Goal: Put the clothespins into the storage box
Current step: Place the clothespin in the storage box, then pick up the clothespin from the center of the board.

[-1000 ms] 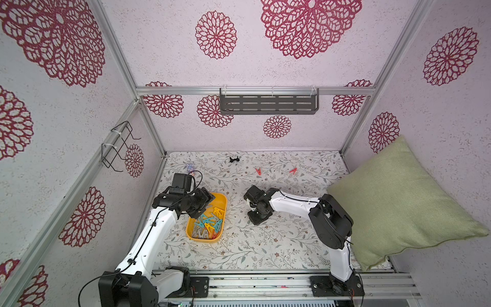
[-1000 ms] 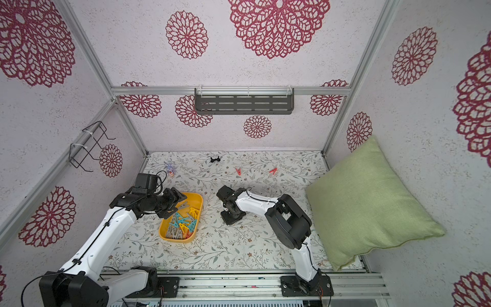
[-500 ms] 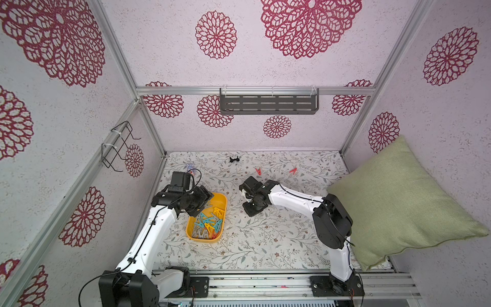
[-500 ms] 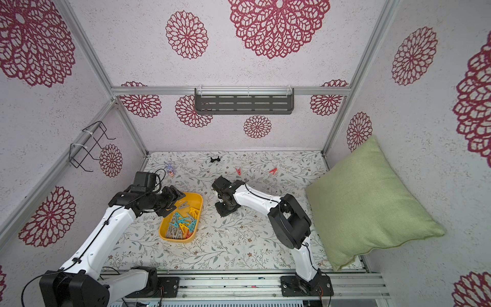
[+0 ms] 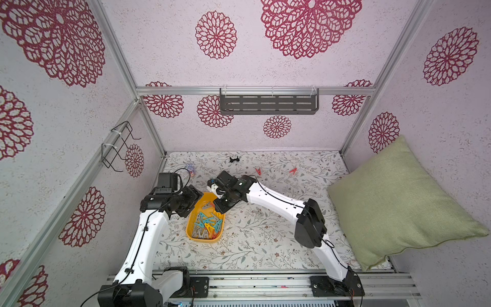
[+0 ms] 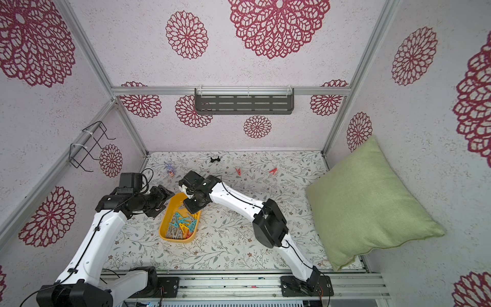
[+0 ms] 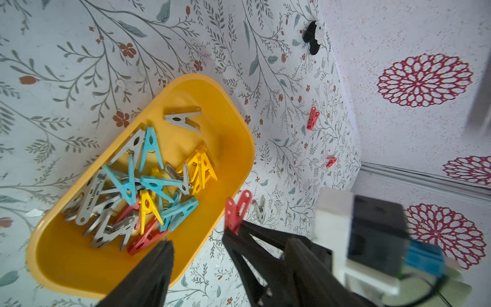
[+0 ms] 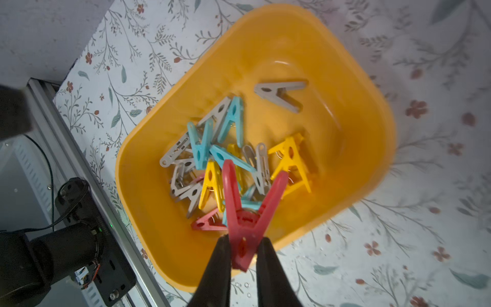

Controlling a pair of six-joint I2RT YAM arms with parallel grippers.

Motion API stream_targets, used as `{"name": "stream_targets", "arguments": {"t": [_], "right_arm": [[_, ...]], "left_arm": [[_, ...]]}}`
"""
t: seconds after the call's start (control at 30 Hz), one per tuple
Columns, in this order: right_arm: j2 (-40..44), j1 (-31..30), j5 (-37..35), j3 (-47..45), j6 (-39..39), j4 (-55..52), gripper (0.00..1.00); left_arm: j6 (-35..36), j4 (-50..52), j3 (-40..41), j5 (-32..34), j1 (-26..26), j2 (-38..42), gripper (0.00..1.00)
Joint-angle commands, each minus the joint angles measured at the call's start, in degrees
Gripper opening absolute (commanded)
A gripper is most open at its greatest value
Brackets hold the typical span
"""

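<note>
One red clothespin (image 8: 244, 212) tight between right fingers (image 8: 215, 271) above storage box (image 8: 143, 202); left fingers (image 7: 150, 273) apart, empty.

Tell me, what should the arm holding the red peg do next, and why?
Probably open the right gripper and drop the red clothespin. The right wrist view shows it pinched there, pointing over the storage box where the other clothespins already lie, though it hangs close to the rim.

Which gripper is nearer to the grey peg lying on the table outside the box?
Right. The right gripper, holding a red peg, is over the box edge nearest the grey peg; the left gripper is across the box.
</note>
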State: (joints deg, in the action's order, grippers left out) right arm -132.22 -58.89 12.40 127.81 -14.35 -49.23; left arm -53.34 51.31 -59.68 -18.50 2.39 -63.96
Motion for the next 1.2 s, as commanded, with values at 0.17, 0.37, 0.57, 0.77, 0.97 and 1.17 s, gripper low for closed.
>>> {"name": "stream_targets", "arguments": {"t": [0.17, 0.37, 0.57, 0.77, 0.97, 1.17], "right_arm": [[-5.28, -0.57, -0.72, 14.23, 2.19, -9.37, 0.48], [0.71, 1.16, -6.72, 5.48, 4.44, -8.18, 0.56], [12.58, 5.62, -7.64, -15.38, 4.29, 0.80, 0.64], [22.04, 11.12, -8.30, -34.41, 3.87, 7.19, 0.68], [26.41, 15.76, -9.50, -48.11, 4.33, 11.01, 0.70], [24.88, 16.53, -9.15, -51.74, 5.46, 13.01, 0.71]], "left_arm": [[-0.19, 1.56, 2.23, -1.24, 0.70, 2.92, 0.74], [-2.19, -2.16, 2.51, -2.24, -1.84, 1.03, 0.74], [-4.48, -6.24, 0.54, -0.68, -8.53, -4.96, 0.74], [-6.66, -11.23, -1.31, -0.37, -14.24, -11.11, 0.74], [-7.99, -14.70, -3.35, -0.63, -18.84, -16.92, 0.73], [-8.62, -16.05, -5.56, -0.57, -21.02, -20.31, 0.73]]}}
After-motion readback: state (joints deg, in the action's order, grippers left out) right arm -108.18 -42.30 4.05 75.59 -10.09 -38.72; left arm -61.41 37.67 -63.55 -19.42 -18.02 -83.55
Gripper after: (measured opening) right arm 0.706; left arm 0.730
